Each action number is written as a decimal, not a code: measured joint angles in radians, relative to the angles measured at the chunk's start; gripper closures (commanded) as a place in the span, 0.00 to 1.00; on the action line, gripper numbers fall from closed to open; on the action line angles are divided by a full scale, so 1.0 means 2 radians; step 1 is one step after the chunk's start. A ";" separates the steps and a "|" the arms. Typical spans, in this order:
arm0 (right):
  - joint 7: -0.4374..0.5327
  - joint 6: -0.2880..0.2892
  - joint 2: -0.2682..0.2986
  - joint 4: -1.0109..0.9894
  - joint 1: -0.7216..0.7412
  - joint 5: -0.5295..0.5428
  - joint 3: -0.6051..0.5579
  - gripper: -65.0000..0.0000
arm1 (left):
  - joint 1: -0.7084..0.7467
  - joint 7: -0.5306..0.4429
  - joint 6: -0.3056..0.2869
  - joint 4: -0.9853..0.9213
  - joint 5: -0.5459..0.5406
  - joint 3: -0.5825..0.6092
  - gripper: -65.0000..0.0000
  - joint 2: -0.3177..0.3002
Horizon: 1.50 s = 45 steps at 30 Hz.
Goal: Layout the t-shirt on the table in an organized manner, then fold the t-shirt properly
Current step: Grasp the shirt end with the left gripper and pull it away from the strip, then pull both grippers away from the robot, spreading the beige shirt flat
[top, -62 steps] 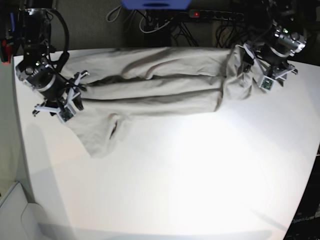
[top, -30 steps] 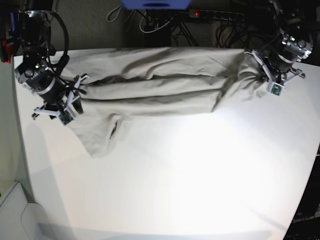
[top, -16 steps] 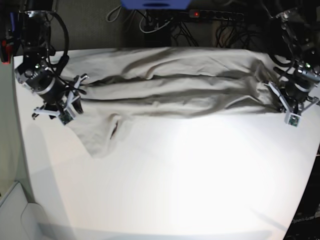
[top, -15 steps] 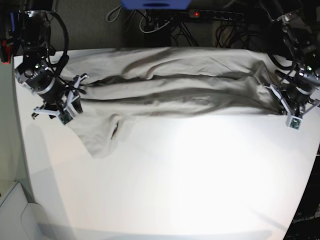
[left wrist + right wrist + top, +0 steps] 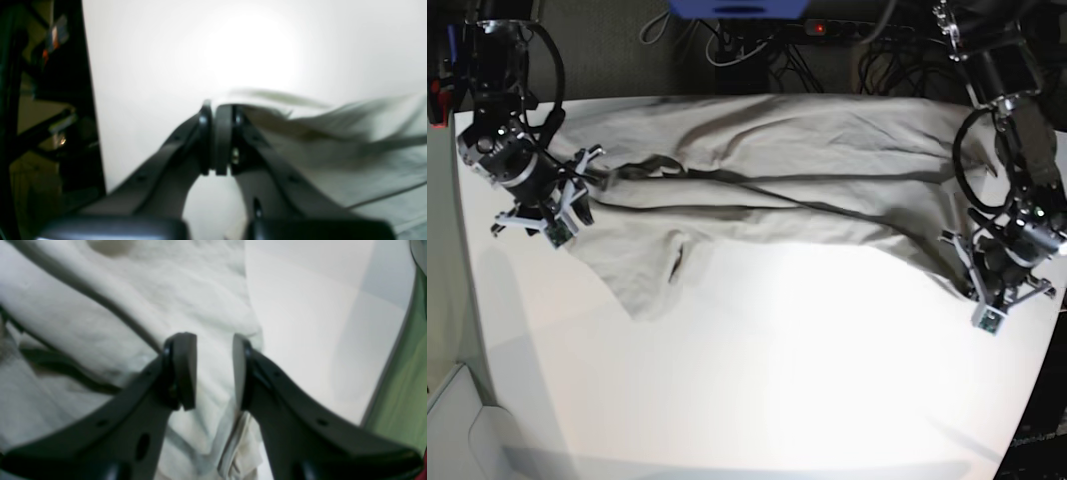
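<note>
Moved since earlier: my left gripper [image 5: 983,290] has hauled its corner of the t-shirt [image 5: 767,180] from the far edge down toward the near right, so the cloth now fans out instead of lying as a narrow band; the right gripper [image 5: 562,205] has stayed put.

Surface [image 5: 757,390]: the white top has a wide bare stretch on the near side, which I judge is the room I have for spreading. The right edge sits just beside the left gripper, so little slack remains that way.

T-shirt: it lies across the far half of the surface, long axis running left to right in the base view, with diagonal creases running toward the pulled corner. A sleeve flap [image 5: 642,275] hangs toward the near side by the right arm.

Key relation: the cloth is held by the left gripper alone, lying inward from both arms, so I judge that any further pull should go toward the near edge, not outward.

Left gripper [image 5: 217,140]: jaws pressed together, pinching the thin edge of the t-shirt [image 5: 333,146], which trails off to the wrist view's right.

Right gripper [image 5: 213,373]: jaws part-way apart, empty, hovering above the t-shirt [image 5: 110,316] near its edge.

Nearer arm: the left one holds the free corner, so I judge it leads.
</note>
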 measured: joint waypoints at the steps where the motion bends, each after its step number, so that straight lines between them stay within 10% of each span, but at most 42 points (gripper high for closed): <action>1: 0.001 0.000 0.000 0.000 0.000 0.000 0.000 0.70 | -0.004 0.002 0.000 -0.001 0.001 0.013 0.99 0.000; 11: 0.002 0.000 0.000 0.000 -0.002 0.000 0.001 0.70 | -0.064 -0.003 0.000 -0.001 0.128 0.052 0.99 0.000; 30: -0.105 0.000 -0.012 -0.092 0.143 -0.003 -0.012 0.69 | -0.022 -0.003 0.000 0.001 0.152 0.059 0.99 -0.002; 39: -0.104 0.000 -0.033 -0.196 0.225 0.002 -0.067 0.41 | -0.012 -0.003 0.000 -0.001 0.152 0.014 0.99 -0.002; 45: -0.068 0.000 -0.026 -0.272 0.263 0.001 -0.065 0.39 | -0.011 -0.004 0.000 -0.001 0.152 0.015 0.99 0.001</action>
